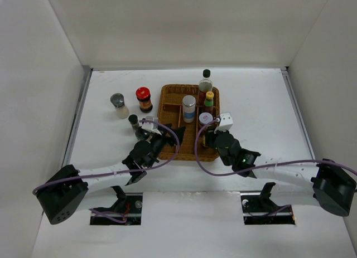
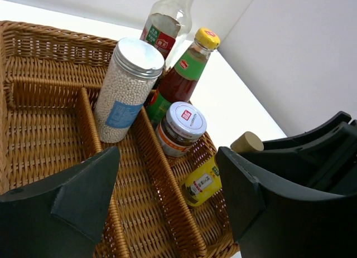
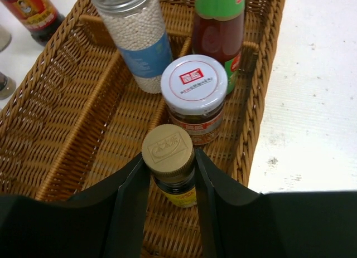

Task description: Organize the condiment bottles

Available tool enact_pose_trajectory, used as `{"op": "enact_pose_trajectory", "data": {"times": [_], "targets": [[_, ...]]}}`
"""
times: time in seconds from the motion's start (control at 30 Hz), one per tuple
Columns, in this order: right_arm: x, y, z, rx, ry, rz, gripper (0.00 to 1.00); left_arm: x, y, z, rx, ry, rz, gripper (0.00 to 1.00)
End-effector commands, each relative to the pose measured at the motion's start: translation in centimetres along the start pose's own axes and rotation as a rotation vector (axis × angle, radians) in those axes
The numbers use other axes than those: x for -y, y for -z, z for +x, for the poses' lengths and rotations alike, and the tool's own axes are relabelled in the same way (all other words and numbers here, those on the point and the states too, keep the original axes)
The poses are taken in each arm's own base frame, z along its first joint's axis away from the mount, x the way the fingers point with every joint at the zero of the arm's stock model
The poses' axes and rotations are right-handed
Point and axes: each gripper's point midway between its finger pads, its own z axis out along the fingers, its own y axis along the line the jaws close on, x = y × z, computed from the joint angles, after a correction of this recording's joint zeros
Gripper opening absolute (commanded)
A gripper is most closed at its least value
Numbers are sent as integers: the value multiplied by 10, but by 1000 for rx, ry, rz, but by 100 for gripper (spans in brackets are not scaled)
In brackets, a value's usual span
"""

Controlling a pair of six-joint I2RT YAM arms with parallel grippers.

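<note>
Where the arms reached the near rim of the brown wicker tray (image 3: 67, 102), the right hand (image 3: 169, 166) was clamped on a tan-capped bottle (image 3: 167, 149), with a black finger pressed to either side just under its ribbed round cap. That small, yellow-labelled bottle sat low in the tray's right compartment, cap uppermost and long axis near vertical. Whether its base touched the weave could not be told. The left hand (image 2: 167, 180) hung at the tray's near left edge, fingers spread apart, holding nothing.

Just beyond the held bottle stood a squat white-lidded jar (image 3: 193, 82), then a slim yellow-capped sauce bottle (image 2: 187, 74) and a black-capped clear bottle (image 1: 206, 77). Across the divider stood a cylindrical silver-capped shaker (image 2: 125, 93) of pale beads. That made five in the tray.

Three more stood upright on the white desk (image 1: 262, 102) to the left: a dark-capped bottle (image 1: 134, 121), a dark-grey-capped shaker (image 1: 118, 105) and, farthest, a red-lidded dark jar (image 1: 144, 97).
</note>
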Motion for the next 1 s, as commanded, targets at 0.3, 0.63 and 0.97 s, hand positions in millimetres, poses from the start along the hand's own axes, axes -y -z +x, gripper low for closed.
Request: {"op": "enact_pose_trajectory", "data": {"times": [0.3, 0.63, 0.97], "targets": [[-23, 3, -13, 52, -32, -63, 56, 8, -8, -61, 103, 37, -88, 70], [-26, 14, -30, 89, -57, -100, 76, -11, -10, -100, 132, 33, -208, 71], [-27, 51, -77, 163, -139, -229, 96, -73, -17, -146, 128, -44, -541, 76]]}}
